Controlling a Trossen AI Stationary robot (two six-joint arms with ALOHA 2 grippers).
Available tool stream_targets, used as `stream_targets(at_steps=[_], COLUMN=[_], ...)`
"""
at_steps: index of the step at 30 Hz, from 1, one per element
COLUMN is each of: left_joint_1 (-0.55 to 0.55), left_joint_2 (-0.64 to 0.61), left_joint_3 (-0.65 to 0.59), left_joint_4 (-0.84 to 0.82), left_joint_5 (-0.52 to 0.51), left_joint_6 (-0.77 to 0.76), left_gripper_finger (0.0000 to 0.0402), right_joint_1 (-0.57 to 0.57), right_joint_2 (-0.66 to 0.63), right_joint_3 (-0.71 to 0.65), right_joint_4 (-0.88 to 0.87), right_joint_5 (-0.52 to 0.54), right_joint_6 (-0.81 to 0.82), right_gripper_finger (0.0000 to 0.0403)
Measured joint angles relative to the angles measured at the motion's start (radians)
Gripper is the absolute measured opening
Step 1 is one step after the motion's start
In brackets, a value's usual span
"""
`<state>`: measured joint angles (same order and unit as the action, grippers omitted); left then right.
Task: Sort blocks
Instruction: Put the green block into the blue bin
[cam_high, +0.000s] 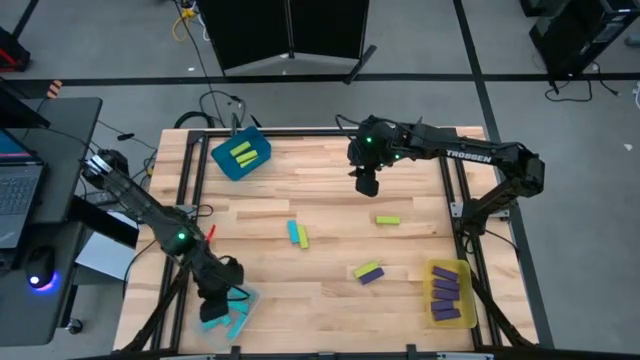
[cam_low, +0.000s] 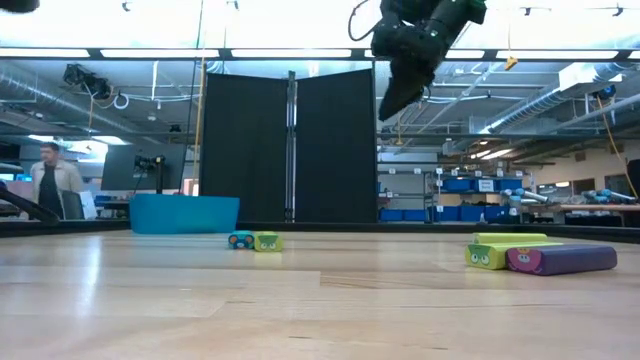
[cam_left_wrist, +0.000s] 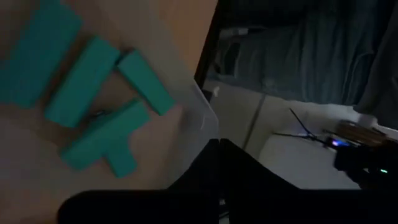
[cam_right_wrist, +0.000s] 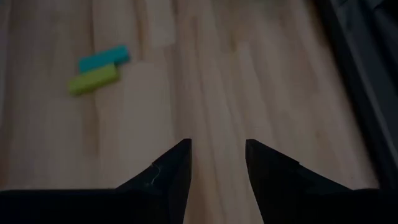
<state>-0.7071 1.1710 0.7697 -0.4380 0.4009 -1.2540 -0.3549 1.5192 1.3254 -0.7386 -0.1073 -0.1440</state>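
Observation:
My left gripper (cam_high: 214, 298) (cam_left_wrist: 214, 146) hangs shut and holding nothing over the clear bin (cam_left_wrist: 204, 118) at the table's near left corner. Several cyan blocks (cam_left_wrist: 93, 106) (cam_high: 228, 320) lie flat in that bin. My right gripper (cam_high: 367, 184) (cam_right_wrist: 217, 152) (cam_low: 392, 100) is open and holding nothing, high above the far middle of the table. Loose on the wood lie a cyan and green pair (cam_high: 298, 234) (cam_right_wrist: 98, 70), a green block (cam_high: 388, 220), and a green block beside a purple one (cam_high: 368, 272) (cam_low: 540, 257).
A blue bin (cam_high: 240, 155) (cam_low: 185, 213) with green blocks stands at the far left. A yellow bin (cam_high: 450, 292) with purple blocks sits at the near right. Bare wood lies between the loose blocks. A person (cam_low: 52, 180) stands in the room beyond the table.

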Motion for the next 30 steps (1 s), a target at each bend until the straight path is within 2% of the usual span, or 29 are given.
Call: stream_targets(at_steps=[4,8,15,19,23,26,30], left_joint_1=[0.012,0.078,0.265,0.388,0.488,0.551,0.622], left_joint_2=[-0.057,-0.132,-0.228,-0.238,-0.237,-0.237,-0.236], left_joint_3=[0.053,0.061,0.061,0.061,0.061,0.061,0.061], left_joint_4=[-0.117,-0.130,-0.131,-0.120,-0.072,-0.051,-0.044], left_joint_5=[-0.093,-0.175,-0.268,-0.273,-0.267,-0.228,-0.209], left_joint_6=[0.048,0.080,0.258,0.383,0.494,0.553,0.613], left_gripper_finger=[0.0011,0.0006,0.0004,0.0004,0.0004,0.0004,0.0004], right_joint_1=[-0.010,-0.008,0.008,0.047,0.112,0.157,0.187], right_joint_2=[-0.002,-0.003,-0.088,-0.163,-0.209,-0.220,-0.216], right_joint_3=[0.000,-0.009,-0.175,-0.303,-0.406,-0.447,-0.459], right_joint_4=[-0.080,-0.156,-0.205,-0.202,-0.201,-0.196,-0.183], right_joint_5=[-0.052,-0.114,-0.174,-0.168,-0.085,-0.018,-0.012], right_joint_6=[-0.033,-0.070,-0.087,-0.025,0.038,0.073,0.111], right_gripper_finger=[0.0162,0.0162,0.0162,0.0165,0.0176,0.0190,0.0208])
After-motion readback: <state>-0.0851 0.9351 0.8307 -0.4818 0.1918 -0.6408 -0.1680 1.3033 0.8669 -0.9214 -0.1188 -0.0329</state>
